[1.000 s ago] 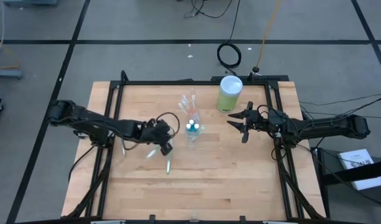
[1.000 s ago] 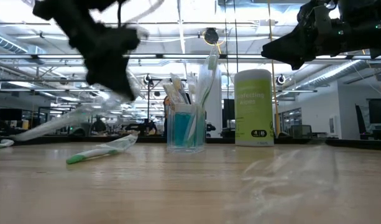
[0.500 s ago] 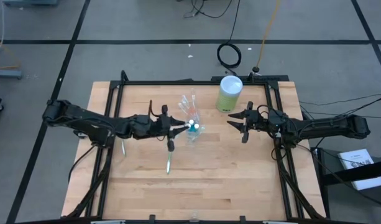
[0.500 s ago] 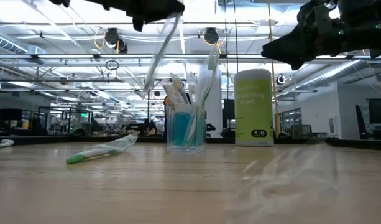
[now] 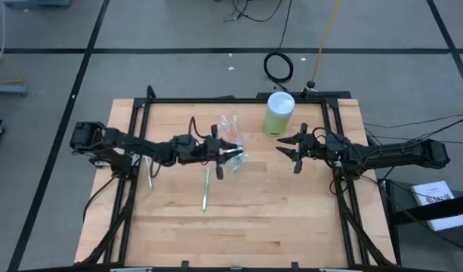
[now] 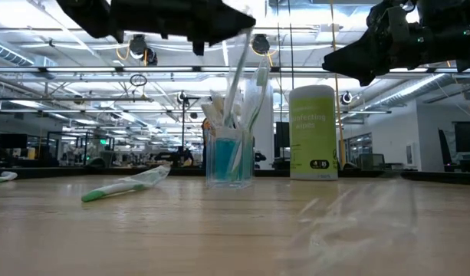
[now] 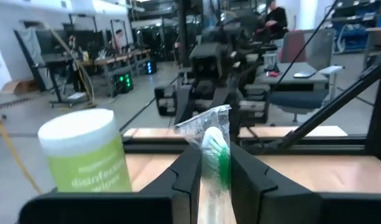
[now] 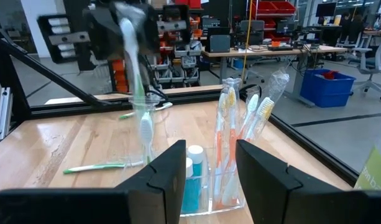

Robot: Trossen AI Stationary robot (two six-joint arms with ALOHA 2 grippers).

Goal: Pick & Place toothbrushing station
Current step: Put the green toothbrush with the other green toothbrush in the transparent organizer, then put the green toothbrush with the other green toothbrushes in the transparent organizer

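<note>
Since the earlier frames the left arm has swung in from the open bench toward the clear cup (image 6: 228, 157), carrying its load with it; right arm unchanged. Left gripper (image 5: 218, 149) fingers pinched on a wrapped green-white toothbrush (image 6: 236, 73), held nearly upright above the cup, lower end just at or inside the rim, among the brushes already standing there. Left wrist view confirms the wrapped toothbrush head between the two fingers. Cup stands mid-bench, holding several wrapped orange-white toothbrushes (image 8: 226, 140) and white-capped tubes (image 8: 194, 168). Another green-white toothbrush (image 6: 123, 185) lies flat on the bench nearer the left arm's side, not yet placed; one more lies further out toward the left edge (image 5: 149, 172). Lime-green canister (image 5: 278, 114) stands just beyond the cup, apart from it. Right gripper (image 5: 295, 152) hovers off the bench between cup and right edge, fingers part open, holding nothing. Risks, as a judgement: the cup is light and crowded, so a brush coming down off-line could catch the rim or a standing wrapper and tip or skid the cup; releasing high could let the brush lean out and fall back onto the bench.
</note>
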